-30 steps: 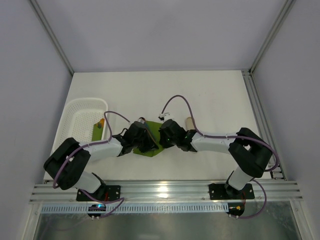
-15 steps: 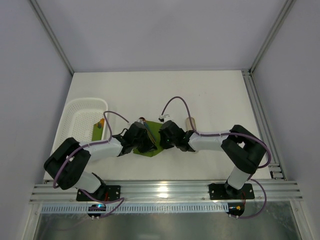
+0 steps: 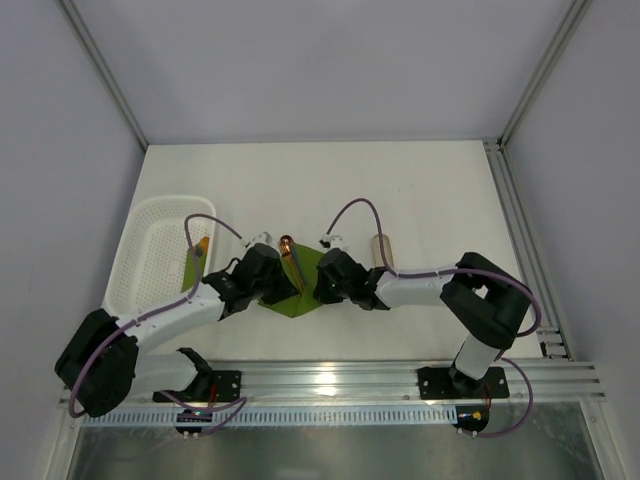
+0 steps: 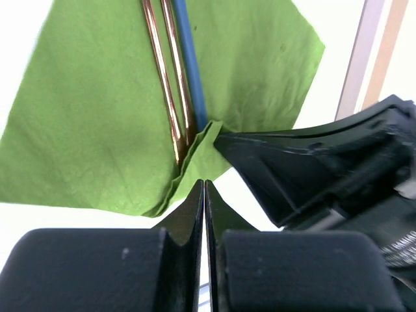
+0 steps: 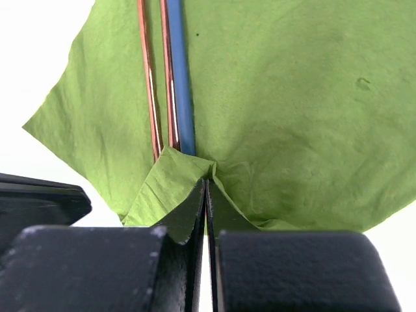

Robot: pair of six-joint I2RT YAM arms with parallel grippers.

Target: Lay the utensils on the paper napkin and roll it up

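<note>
Already the utensils [image 5: 159, 78] lie on the paper napkin [image 5: 292, 97]. Right hand [image 5: 207, 185] pinches a corner folded over them; left hand [image 4: 204, 185] closed, apparently empty; rolling seems barely begun.

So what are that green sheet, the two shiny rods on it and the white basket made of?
The green sheet looks like thin matte paper: it creases softly and one corner is folded up. The two rods seem to be polished copper-coloured metal, with bright mirror-like streaks. The basket is probably white plastic mesh, though it is small in the overhead view.
</note>
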